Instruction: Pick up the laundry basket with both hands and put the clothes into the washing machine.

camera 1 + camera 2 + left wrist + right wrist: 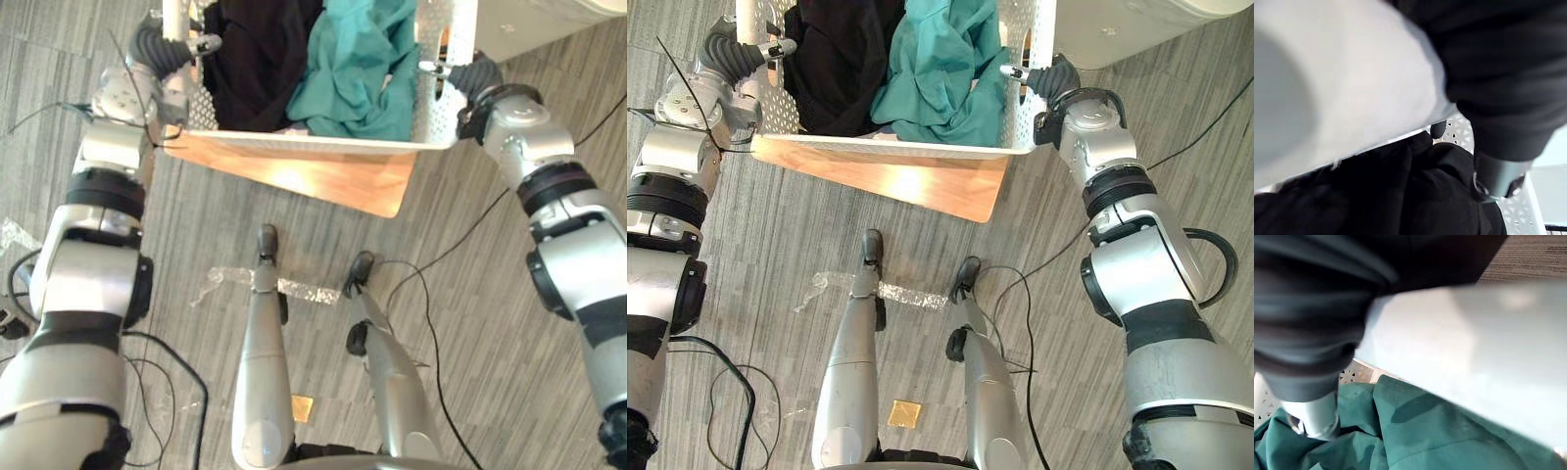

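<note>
I am closing my hands on a white perforated laundry basket (pixel 323 144) resting on a wooden table in front of me, one hand at each end. My left hand (pixel 176 47) is curled over its left rim and my right hand (pixel 472 74) over its right rim. Inside lie black clothes (pixel 255 59) on the left and teal clothes (pixel 362 69) on the right. The left wrist view shows the white rim (pixel 1327 88) close up above the black cloth (pixel 1391 196). In the right wrist view the rim (pixel 1474 347) runs over the teal cloth (pixel 1425 435).
A wooden table top juts out below the basket's near side. A white appliance body (pixel 1136 24) stands at the far right, just beyond the basket. Clear tape (pixel 294 287) and a small yellow square (pixel 904 412) lie on the grey plank floor.
</note>
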You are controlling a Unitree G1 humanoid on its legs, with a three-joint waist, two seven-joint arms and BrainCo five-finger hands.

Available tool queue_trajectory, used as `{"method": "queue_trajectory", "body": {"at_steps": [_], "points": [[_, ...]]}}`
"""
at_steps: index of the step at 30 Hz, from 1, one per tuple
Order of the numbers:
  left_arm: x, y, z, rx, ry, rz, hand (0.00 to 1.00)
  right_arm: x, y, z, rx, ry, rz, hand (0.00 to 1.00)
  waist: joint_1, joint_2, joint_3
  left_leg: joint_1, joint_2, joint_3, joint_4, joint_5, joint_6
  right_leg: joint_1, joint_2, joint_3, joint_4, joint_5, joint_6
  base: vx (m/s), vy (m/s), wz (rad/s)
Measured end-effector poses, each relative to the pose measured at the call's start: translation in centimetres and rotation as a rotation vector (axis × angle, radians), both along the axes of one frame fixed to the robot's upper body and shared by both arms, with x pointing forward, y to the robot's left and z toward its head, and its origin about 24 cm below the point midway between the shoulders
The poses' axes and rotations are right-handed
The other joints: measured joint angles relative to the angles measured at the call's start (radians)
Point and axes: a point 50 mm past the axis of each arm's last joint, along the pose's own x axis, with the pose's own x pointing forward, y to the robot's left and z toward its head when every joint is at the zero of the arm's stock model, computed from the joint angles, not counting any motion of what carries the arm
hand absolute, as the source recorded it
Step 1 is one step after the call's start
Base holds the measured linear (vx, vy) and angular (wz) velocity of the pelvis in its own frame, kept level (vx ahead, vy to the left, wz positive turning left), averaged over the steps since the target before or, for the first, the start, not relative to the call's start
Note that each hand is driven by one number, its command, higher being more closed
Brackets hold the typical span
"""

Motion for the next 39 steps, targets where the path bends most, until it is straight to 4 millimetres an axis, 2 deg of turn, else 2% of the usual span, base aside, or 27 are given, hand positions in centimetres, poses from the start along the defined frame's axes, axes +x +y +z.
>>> {"method": "queue_trajectory", "body": {"at_steps": [6,10,13,17,18,20,23,26,28,30,32,33,35,38,39], "points": [[-0.6,-0.2,-0.1,0.081,-0.066,0.106,1.00,-0.6,-0.2,-0.2,0.014,-0.080,-0.035,1.00,0.000,0.000,0.000,0.006,0.003,0.017,-0.002,0.003,0.005,-0.001,-0.001,0.009,0.000,0.001,-0.001,0.06,-0.020,-0.05],[-1.5,0.4,-0.8,0.155,-0.114,0.187,1.00,-1.6,0.2,-0.4,0.038,-0.148,-0.016,1.00,-0.007,0.000,0.000,0.021,0.005,0.034,-0.017,0.004,0.005,-0.002,-0.003,0.022,0.000,0.000,0.000,0.06,-0.031,-0.06],[-2.5,0.9,-1.0,0.156,-0.157,0.212,1.00,-2.7,0.4,0.2,0.059,-0.219,-0.009,1.00,-0.018,0.001,0.000,0.028,0.007,0.044,-0.016,0.006,0.007,0.002,-0.003,0.027,0.001,0.002,-0.002,0.08,-0.032,-0.04],[-3.3,0.8,-3.4,0.050,-0.150,0.156,1.00,-4.1,-0.1,0.8,0.040,-0.299,-0.018,1.00,-0.021,0.002,0.001,0.096,0.003,0.082,-0.025,0.004,0.009,0.050,-0.015,0.052,0.001,-0.001,0.002,0.09,-0.005,-0.06],[-3.8,0.7,-4.1,-0.033,-0.152,0.106,1.00,-4.9,-0.3,0.8,0.017,-0.324,-0.008,1.00,-0.023,0.002,0.001,0.131,0.000,0.091,-0.041,0.002,0.010,0.075,-0.018,0.056,0.001,-0.006,0.008,0.08,-0.002,0.00],[-4.8,0.6,-4.8,-0.131,-0.178,0.044,1.00,-6.2,-0.9,0.6,-0.016,-0.351,0.013,1.00,-0.025,0.002,0.001,0.176,-0.003,0.096,-0.056,-0.002,0.010,0.110,-0.021,0.058,0.003,-0.020,0.015,0.08,-0.007,0.05],[-6.5,0.2,-6.8,-0.227,-0.174,-0.029,1.00,-8.2,-1.8,-0.9,-0.015,-0.350,0.044,1.00,-0.031,0.003,0.002,0.267,-0.020,0.118,-0.089,-0.004,0.010,0.159,-0.039,0.062,0.044,-0.054,0.008,0.07,0.001,0.03],[-8.7,0.4,-11.1,-0.265,-0.077,-0.060,1.00,-10.0,-2.6,-5.2,-0.011,-0.252,0.089,1.00,-0.069,0.020,-0.014,0.386,-0.048,0.118,-0.126,-0.024,0.013,0.248,-0.063,0.069,0.074,-0.100,0.024,0.07,0.008,0.17],[-9.8,0.4,-13.1,-0.261,-0.016,-0.080,1.00,-10.7,-3.3,-7.1,-0.023,-0.188,0.111,1.00,-0.074,0.036,-0.023,0.441,-0.066,0.120,-0.143,-0.035,0.022,0.288,-0.070,0.076,0.073,-0.113,0.034,0.06,0.006,0.01],[-11.0,0.0,-15.5,-0.285,0.053,-0.103,1.00,-11.7,-4.1,-9.8,-0.024,-0.098,0.120,1.00,-0.080,0.062,-0.065,0.467,-0.084,0.122,-0.167,-0.039,0.028,0.305,-0.085,0.078,0.071,-0.122,0.042,0.06,0.021,0.04],[-12.4,-0.9,-19.0,-0.366,0.145,-0.101,1.00,-13.0,-4.8,-13.8,0.023,0.025,0.122,1.00,-0.092,0.086,-0.092,0.537,-0.104,0.128,-0.193,-0.038,0.037,0.360,-0.101,0.085,0.072,-0.137,0.055,0.11,0.050,0.05],[-12.9,-1.0,-20.0,-0.388,0.173,-0.093,1.00,-13.4,-4.7,-14.8,0.049,0.054,0.119,1.00,-0.097,0.088,-0.101,0.551,-0.107,0.128,-0.193,-0.041,0.040,0.374,-0.105,0.085,0.072,-0.144,0.056,0.14,0.045,0.04],[-14.7,-1.7,-23.5,-0.466,0.285,-0.069,1.00,-15.2,-5.0,-18.8,0.099,0.167,0.090,1.00,-0.103,0.089,-0.152,0.590,-0.115,0.131,-0.193,-0.062,0.041,0.410,-0.111,0.092,0.072,-0.160,0.061,0.17,0.042,-0.01],[-16.4,-2.9,-26.3,-0.563,0.376,-0.047,1.00,-17.1,-5.2,-22.9,0.175,0.301,0.039,1.00,-0.108,0.088,-0.184,0.669,-0.127,0.131,-0.224,-0.069,0.041,0.476,-0.119,0.090,0.069,-0.181,0.066,0.13,0.024,0.02],[-16.8,-3.1,-26.9,-0.579,0.394,-0.040,1.00,-17.6,-5.2,-23.6,0.186,0.324,0.026,1.00,-0.111,0.088,-0.199,0.679,-0.130,0.131,-0.232,-0.069,0.041,0.481,-0.121,0.090,0.069,-0.185,0.066,0.08,0.014,0.02]]}}
